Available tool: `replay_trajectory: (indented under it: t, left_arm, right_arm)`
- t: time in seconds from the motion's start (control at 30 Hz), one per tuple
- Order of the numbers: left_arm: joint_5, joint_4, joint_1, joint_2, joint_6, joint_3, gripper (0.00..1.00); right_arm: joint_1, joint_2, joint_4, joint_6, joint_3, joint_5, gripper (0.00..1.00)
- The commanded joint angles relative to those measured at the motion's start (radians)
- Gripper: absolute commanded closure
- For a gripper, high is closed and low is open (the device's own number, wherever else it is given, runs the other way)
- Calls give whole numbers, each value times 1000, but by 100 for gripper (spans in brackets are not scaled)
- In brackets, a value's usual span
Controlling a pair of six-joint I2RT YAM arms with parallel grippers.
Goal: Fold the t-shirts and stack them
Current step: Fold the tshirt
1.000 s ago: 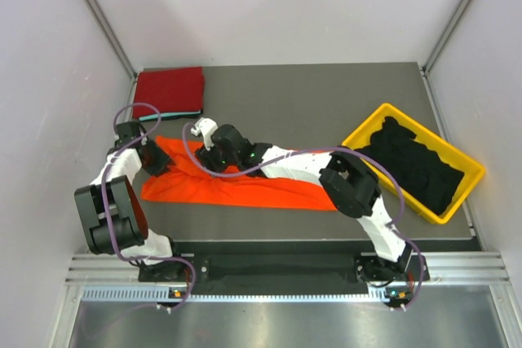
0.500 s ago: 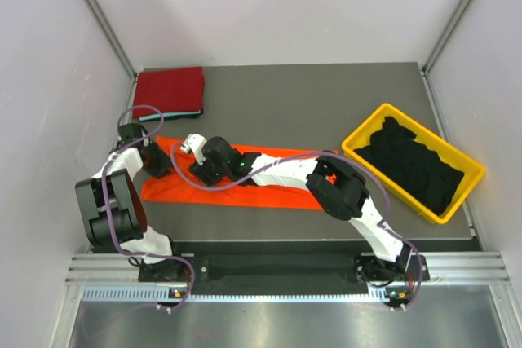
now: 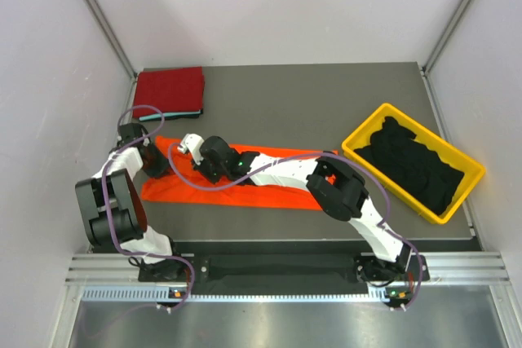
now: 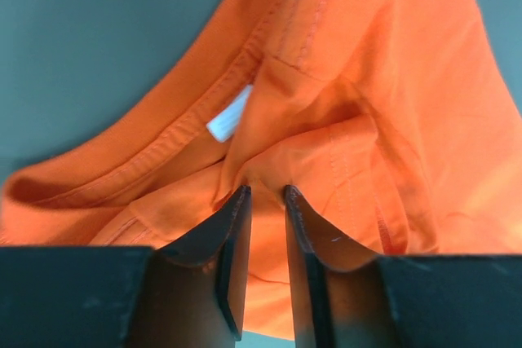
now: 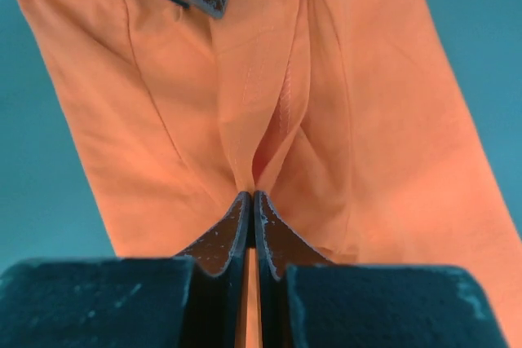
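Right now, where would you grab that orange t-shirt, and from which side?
Pinch a raised ridge of the orange t-shirt, coming straight down from above. It lies flat on the table, so only puckered folds give a claw something to close on, as the right claw does now.

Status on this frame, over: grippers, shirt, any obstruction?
Right gripper shut on a fold of the orange t-shirt. Left gripper at its collar end, jaws a slit apart, grip unclear. Nothing else on it.

Top cam: R arm (image 3: 281,170) hides mid of orange shirt (image 3: 245,195); teal shirt (image 3: 170,116) just a sliver under red shirt (image 3: 169,89); black shirts (image 3: 412,167) can't be counted.
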Motion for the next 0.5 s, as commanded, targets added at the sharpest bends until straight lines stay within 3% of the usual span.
replay_trajectory:
  t: [0.0,0.17,0.47]
  left_arm:
    - [-65,-35,1,-63,30,58,69]
    - [-63,-24,2,-132,78,93,60]
    - [-49,-29,2,-139,99,73,60]
  right_arm:
    - [17,-17,14,1,45,-18,100]
    - [14,-33,24,24,40,-33,100]
    - [16,-98,30,77,13,-97,100]
